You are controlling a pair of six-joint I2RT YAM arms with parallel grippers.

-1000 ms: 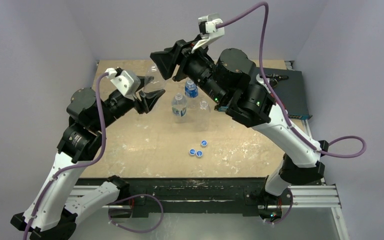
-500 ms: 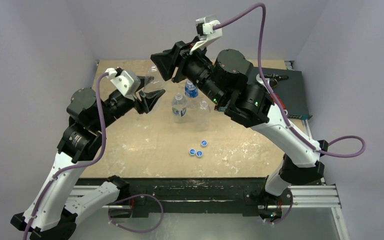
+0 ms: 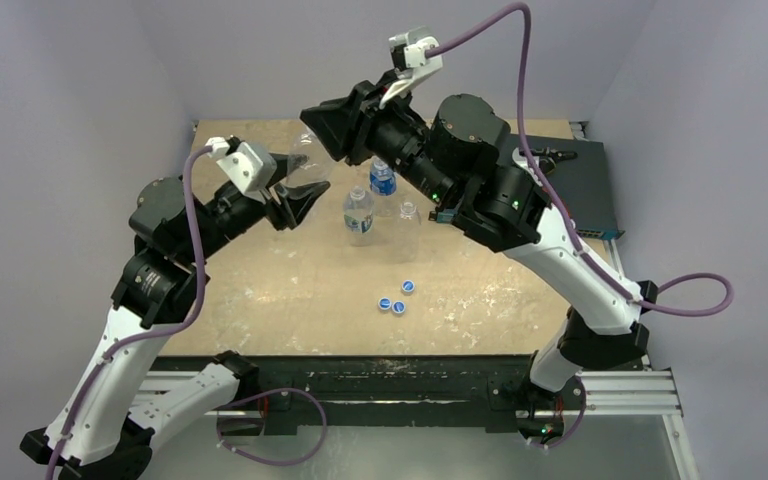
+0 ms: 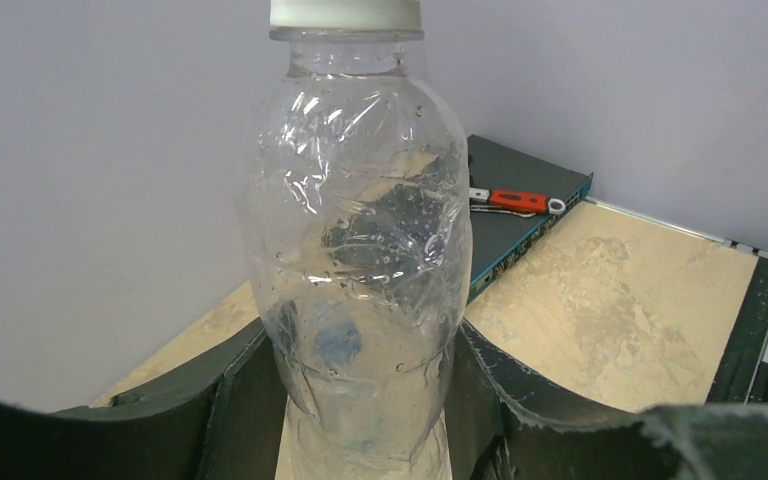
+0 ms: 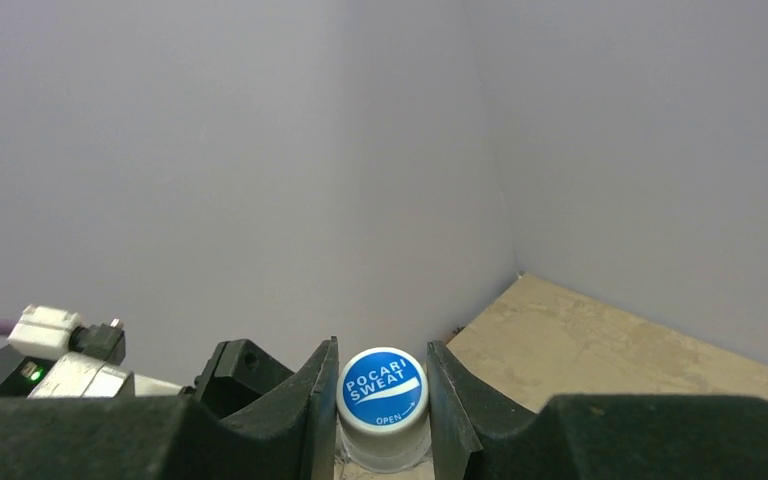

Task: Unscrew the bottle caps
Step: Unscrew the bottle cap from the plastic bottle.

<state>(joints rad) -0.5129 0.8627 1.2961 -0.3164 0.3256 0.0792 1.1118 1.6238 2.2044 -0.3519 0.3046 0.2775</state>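
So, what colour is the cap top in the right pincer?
Cap: blue with white lettering, clearest in the right wrist view.

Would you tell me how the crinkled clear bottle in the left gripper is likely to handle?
The bottle looks empty, so probably light. Its thin walls are already crinkled, so they would likely buckle if the left gripper squeezes harder. Being smooth and round, it may turn when its cap is twisted.
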